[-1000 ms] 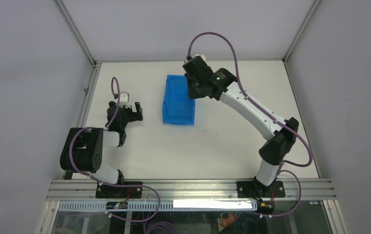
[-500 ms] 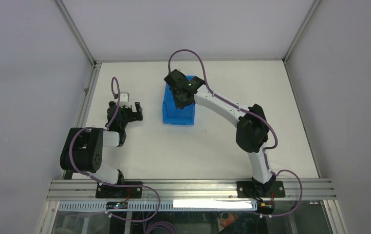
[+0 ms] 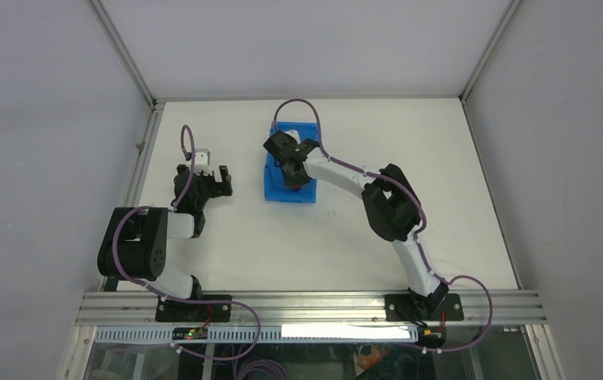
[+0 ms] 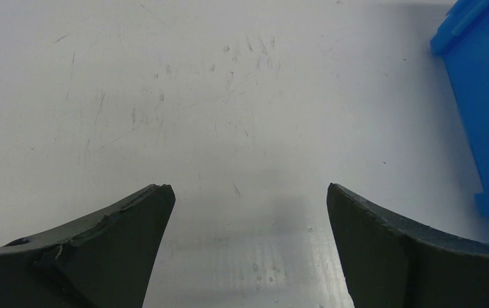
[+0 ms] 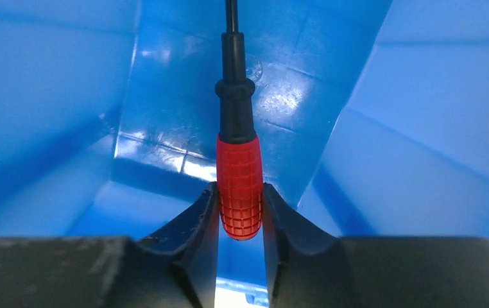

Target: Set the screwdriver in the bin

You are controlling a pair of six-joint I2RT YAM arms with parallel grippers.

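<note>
Here the right gripper [image 5: 239, 194] pinches the screwdriver [image 5: 236, 125] by its red cross-hatched handle, black collar and thin shaft pointing into the glossy blue bin [image 5: 421, 128]; the left gripper [image 4: 248, 199] gapes wide, empty.

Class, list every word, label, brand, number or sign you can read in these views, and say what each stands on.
No readable text in any view.
The screwdriver shows only a moulded grid on its red handle.
The bin has a faint round mark on its floor, too blurred to read.
The table bears only scratches.
</note>
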